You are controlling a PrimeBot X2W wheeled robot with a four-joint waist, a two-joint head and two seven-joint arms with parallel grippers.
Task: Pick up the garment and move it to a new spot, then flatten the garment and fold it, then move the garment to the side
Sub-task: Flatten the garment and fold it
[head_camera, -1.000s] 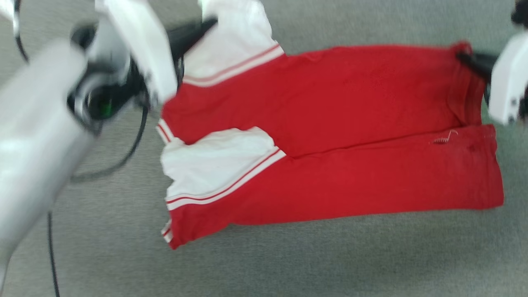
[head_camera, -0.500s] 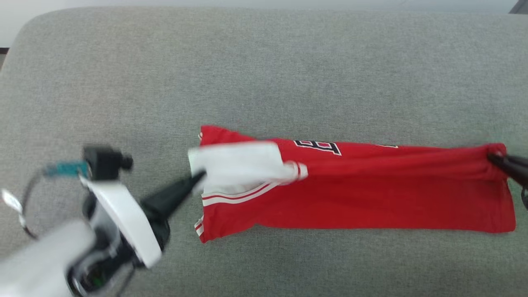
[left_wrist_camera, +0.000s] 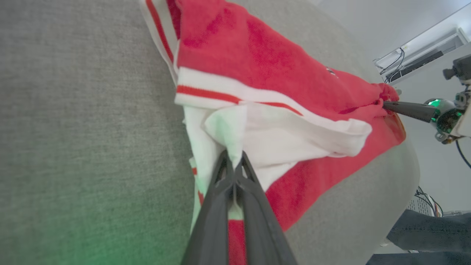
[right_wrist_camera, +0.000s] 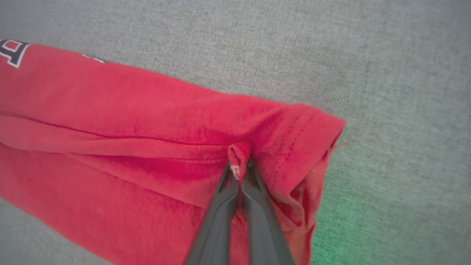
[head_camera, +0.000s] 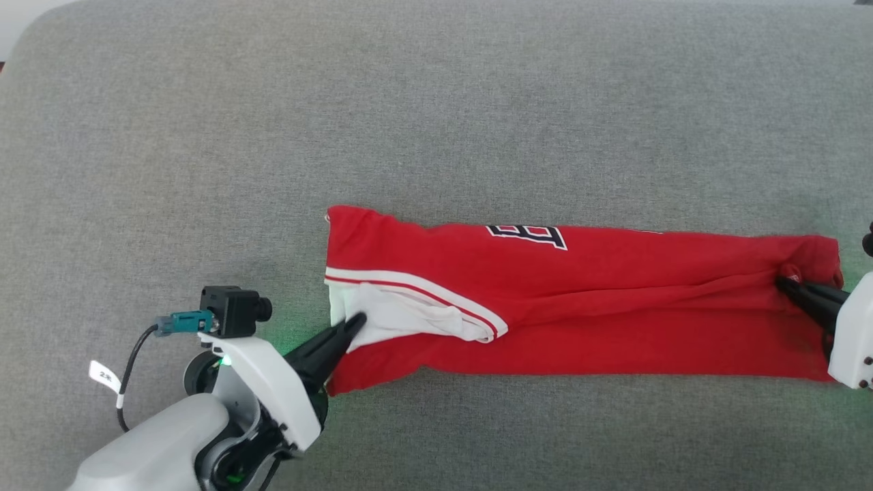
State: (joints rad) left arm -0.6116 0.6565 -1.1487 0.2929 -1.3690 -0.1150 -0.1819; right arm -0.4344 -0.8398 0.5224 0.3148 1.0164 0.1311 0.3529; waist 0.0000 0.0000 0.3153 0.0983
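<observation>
Two ends of the garment [head_camera: 614,307] are pinched: left pincer [head_camera: 358,319] on white sleeve [head_camera: 416,317], right pincer [head_camera: 784,281] on hem [head_camera: 818,256].

The red garment [head_camera: 614,327] lies before me folded into a long band, running left to right. Its white, stripe-trimmed sleeve sits at the left end, with black lettering along the far edge.

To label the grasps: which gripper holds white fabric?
The left gripper, shut on the garment at its white sleeve; the right gripper pinches red cloth at the other end.
</observation>
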